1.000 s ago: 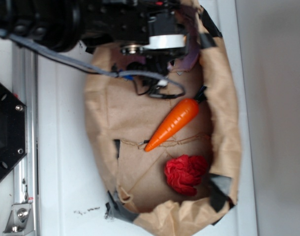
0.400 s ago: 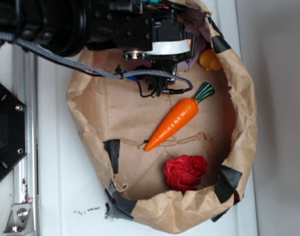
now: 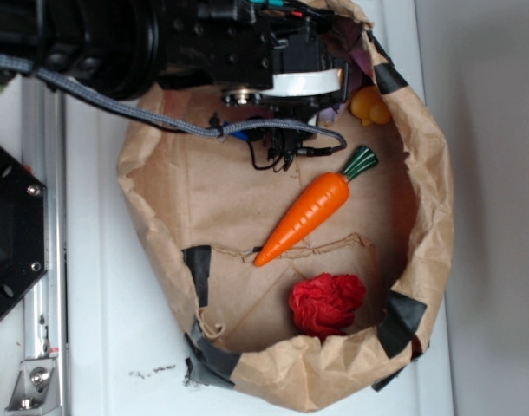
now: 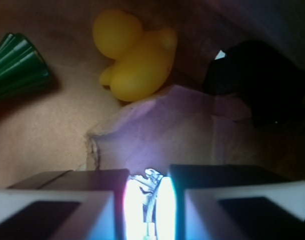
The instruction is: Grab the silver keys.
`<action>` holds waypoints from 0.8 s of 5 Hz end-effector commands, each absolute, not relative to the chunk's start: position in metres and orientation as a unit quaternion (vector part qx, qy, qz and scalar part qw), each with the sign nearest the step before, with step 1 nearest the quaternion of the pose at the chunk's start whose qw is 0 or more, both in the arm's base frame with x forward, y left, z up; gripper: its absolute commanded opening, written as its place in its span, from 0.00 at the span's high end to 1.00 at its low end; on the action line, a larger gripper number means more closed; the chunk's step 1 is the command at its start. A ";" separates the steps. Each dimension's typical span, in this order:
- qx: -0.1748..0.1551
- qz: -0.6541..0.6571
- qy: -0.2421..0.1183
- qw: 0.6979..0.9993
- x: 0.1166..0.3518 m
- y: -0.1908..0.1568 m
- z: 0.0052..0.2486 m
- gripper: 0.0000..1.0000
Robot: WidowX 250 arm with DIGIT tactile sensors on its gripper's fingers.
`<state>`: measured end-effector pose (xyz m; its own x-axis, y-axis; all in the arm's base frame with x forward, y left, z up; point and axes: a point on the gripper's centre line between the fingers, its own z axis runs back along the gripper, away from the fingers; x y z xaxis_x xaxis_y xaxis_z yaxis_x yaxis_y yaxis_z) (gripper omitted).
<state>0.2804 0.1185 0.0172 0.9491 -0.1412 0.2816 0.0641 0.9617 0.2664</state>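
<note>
In the wrist view the silver keys [image 4: 150, 176] show as a small shiny metal bunch pinched between my two fingers. My gripper [image 4: 148, 192] is shut on them, the pads close together and glaring white. Below it lies a pale purple sheet [image 4: 182, 125]. In the exterior view the gripper [image 3: 290, 117] sits at the back of a brown paper bag [image 3: 425, 217], under the black arm, and the keys are hidden there.
An orange toy carrot [image 3: 306, 215] lies diagonally in the bag's middle, its green top [image 4: 15, 65] at my left. A yellow rubber duck [image 4: 135, 55] sits just ahead by the bag wall. A red crumpled lump [image 3: 327, 303] lies near the bag's front.
The bag's walls have spread wider, uncovering the yellow duck and the carrot's green top. The arm has shifted slightly right. Carrot and red lump stay put.
</note>
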 end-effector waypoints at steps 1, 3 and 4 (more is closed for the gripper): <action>0.129 -0.055 -0.147 0.979 0.279 0.124 0.025 1.00; 0.127 -0.053 -0.149 0.979 0.279 0.123 0.026 1.00; 0.079 -0.065 -0.139 0.985 0.262 0.110 0.049 1.00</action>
